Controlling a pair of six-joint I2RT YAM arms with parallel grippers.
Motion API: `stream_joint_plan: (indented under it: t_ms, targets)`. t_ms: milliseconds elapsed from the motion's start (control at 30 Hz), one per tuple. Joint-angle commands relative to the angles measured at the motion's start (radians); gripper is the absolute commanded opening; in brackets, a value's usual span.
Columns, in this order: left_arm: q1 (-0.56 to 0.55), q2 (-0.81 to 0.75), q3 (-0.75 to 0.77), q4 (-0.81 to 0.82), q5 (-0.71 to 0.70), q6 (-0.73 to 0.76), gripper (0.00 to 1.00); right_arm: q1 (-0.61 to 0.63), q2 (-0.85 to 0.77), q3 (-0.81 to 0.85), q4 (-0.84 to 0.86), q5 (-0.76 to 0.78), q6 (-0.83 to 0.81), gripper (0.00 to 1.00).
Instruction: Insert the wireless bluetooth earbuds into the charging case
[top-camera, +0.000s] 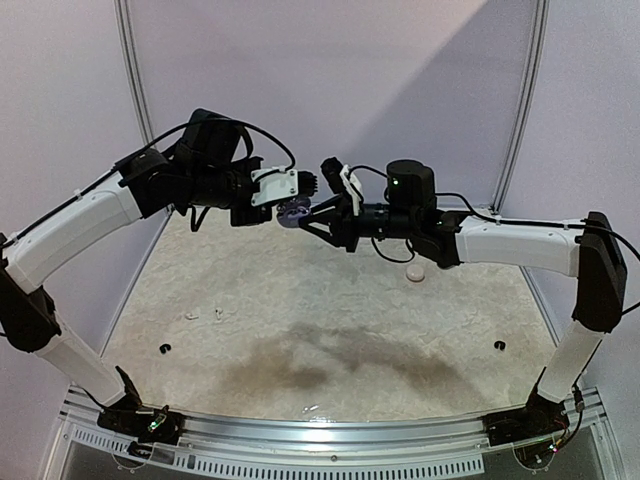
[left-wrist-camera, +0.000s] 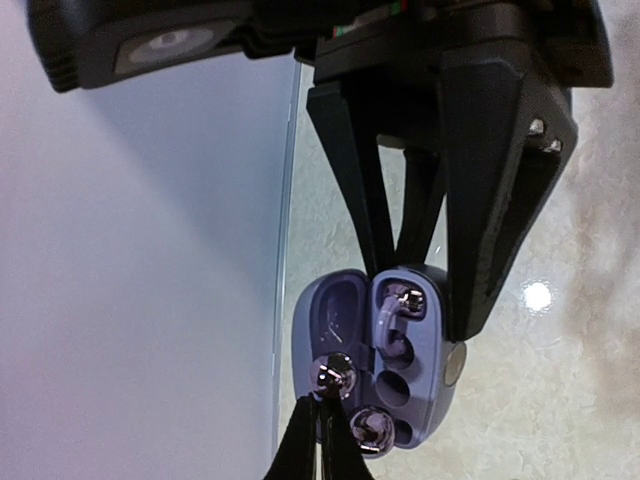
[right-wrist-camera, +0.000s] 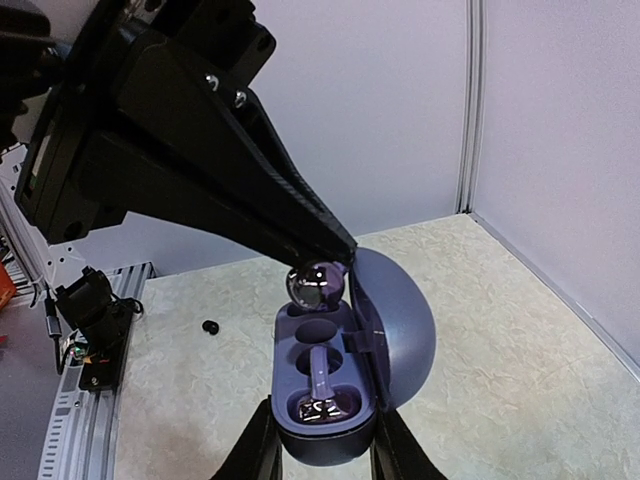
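Observation:
A purple charging case (right-wrist-camera: 395, 330) hangs above the table with its lid open, and my right gripper (right-wrist-camera: 325, 455) is shut on its base, one finger on each side. One earbud (right-wrist-camera: 325, 405) with a chrome head lies seated in the case. My left gripper (left-wrist-camera: 322, 405) is shut on a second chrome earbud (left-wrist-camera: 335, 375), holding it at the case's (left-wrist-camera: 425, 350) other end, over the empty pocket. Another shiny rounded part (left-wrist-camera: 370, 428) shows right beside it. In the top view both grippers meet at the case (top-camera: 292, 212), high at mid-table.
A small white round case (top-camera: 415, 272) lies on the table right of centre. Tiny white buds (top-camera: 192, 316) lie at the left, with a black bud (top-camera: 165, 349) nearer the front and another black one (top-camera: 499, 346) at the right. Enclosure walls stand close behind.

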Motion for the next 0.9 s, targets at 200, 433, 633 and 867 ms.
stream_joint_plan:
  t_ms: [200, 433, 633, 867]
  targets:
    - [-0.017, -0.020, -0.012, 0.091, -0.068, -0.002, 0.00, -0.001, -0.034, -0.013, 0.117, -0.012, 0.044, 0.00]
    - [-0.017, -0.037, -0.011, 0.112, -0.095, 0.011, 0.00, -0.004, -0.035, -0.017, 0.106, -0.002, 0.051, 0.00]
    - [-0.017, -0.043, 0.021, 0.136, -0.150, -0.003, 0.00, -0.017, -0.049, -0.041, 0.052, 0.038, 0.054, 0.00]
    - [-0.016, -0.070, -0.008, 0.103, -0.177, -0.012, 0.00, -0.019, -0.095, -0.114, 0.042, 0.099, 0.024, 0.00]
